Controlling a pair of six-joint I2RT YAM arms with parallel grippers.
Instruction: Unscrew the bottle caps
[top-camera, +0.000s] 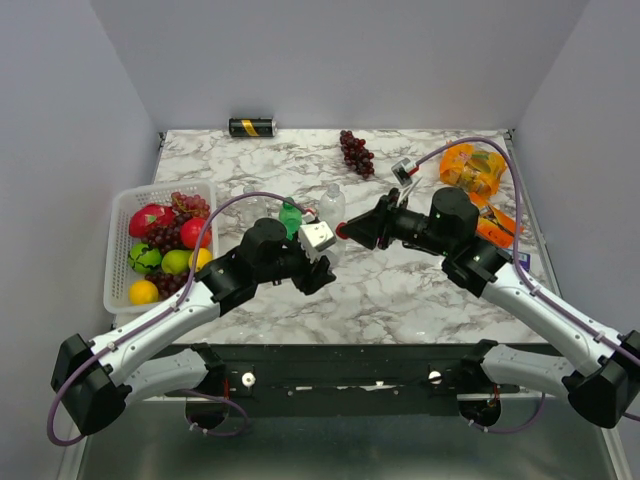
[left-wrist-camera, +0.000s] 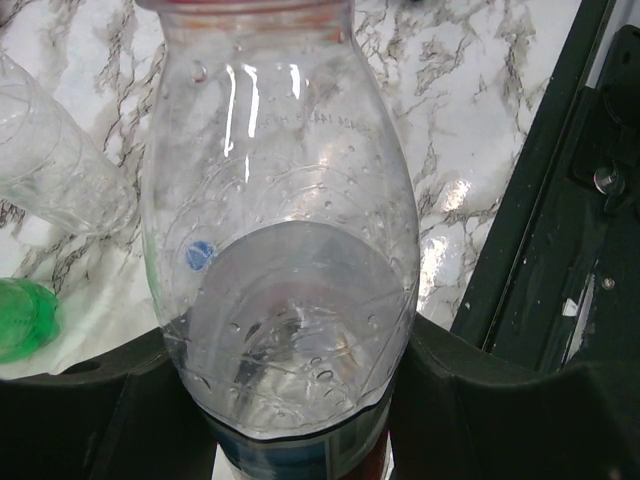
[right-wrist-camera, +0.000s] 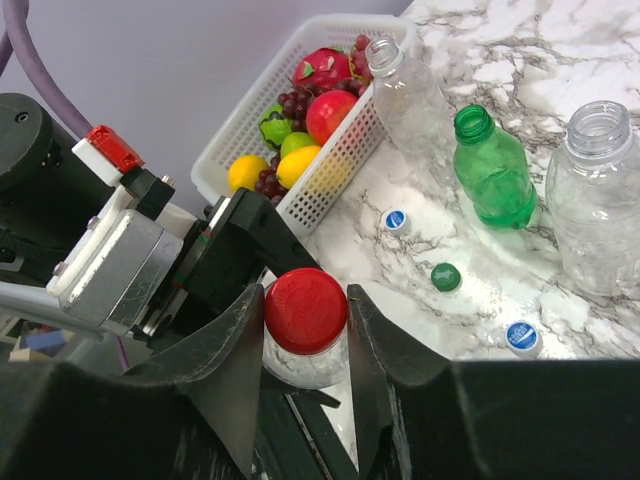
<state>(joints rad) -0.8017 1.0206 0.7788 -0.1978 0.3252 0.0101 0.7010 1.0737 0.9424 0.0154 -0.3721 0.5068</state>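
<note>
My left gripper (left-wrist-camera: 290, 400) is shut on the body of a clear bottle (left-wrist-camera: 285, 230) with a mostly blue label, held off the table and tilted toward the right arm. Its red cap (right-wrist-camera: 305, 310) sits between the fingers of my right gripper (right-wrist-camera: 305, 335), which press on it from both sides. In the top view the two grippers meet at the cap (top-camera: 343, 231) above the table's middle. A green bottle (right-wrist-camera: 492, 175), a clear bottle (right-wrist-camera: 598, 200) and a longer clear bottle (right-wrist-camera: 410, 100) stand with open necks. Two blue-and-white caps (right-wrist-camera: 396, 220) (right-wrist-camera: 520, 337) and a green cap (right-wrist-camera: 446, 276) lie loose.
A white basket (top-camera: 120, 250) of fruit stands at the left edge. A black-and-gold can (top-camera: 251, 127) lies at the back. Dark grapes (top-camera: 356, 152) and an orange packet (top-camera: 472, 168) lie at the back right.
</note>
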